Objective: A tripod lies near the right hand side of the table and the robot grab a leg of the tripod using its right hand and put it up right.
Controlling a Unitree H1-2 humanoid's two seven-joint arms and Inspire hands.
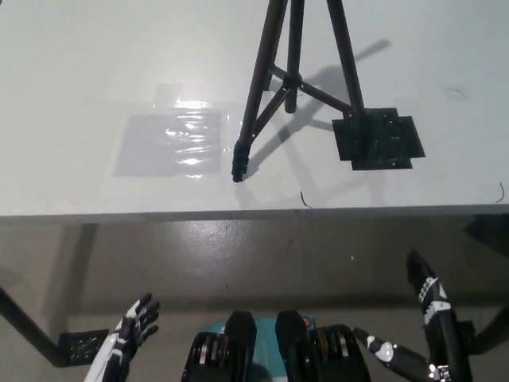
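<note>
- Black tripod (296,79) stands upright on the white table (79,64), at about one o'clock from the picture's middle; its upper part runs out of the top edge.
- Three legs show: one slants down to a foot at about the picture's centre, near the table's front edge; a second, shorter in view, comes down just right of it; the third runs down to the right.
- Thin braces join the legs at a small hub between them.
- One dark square patch (378,139) lies flat on the table at about two o'clock, and the foot of the third leg rests at its upper left corner.
- One clear shiny sheet (171,143) lies flat on the table at about ten o'clock, just left of the tripod's nearest foot.
- Two small dark curled marks sit on the table near the front edge, one left of the patch, one at the far right.
- Right hand (425,326), black, hangs at five o'clock, below the table's front edge and well apart from the tripod; its fingers are spread and it holds nothing.
- Left hand (131,334), white with dark fingers, rests at seven o'clock, also below the table edge, fingers apart and empty.
- Grey floor shows beneath the table, with one dark table leg and its foot plate at the lower left corner.
</note>
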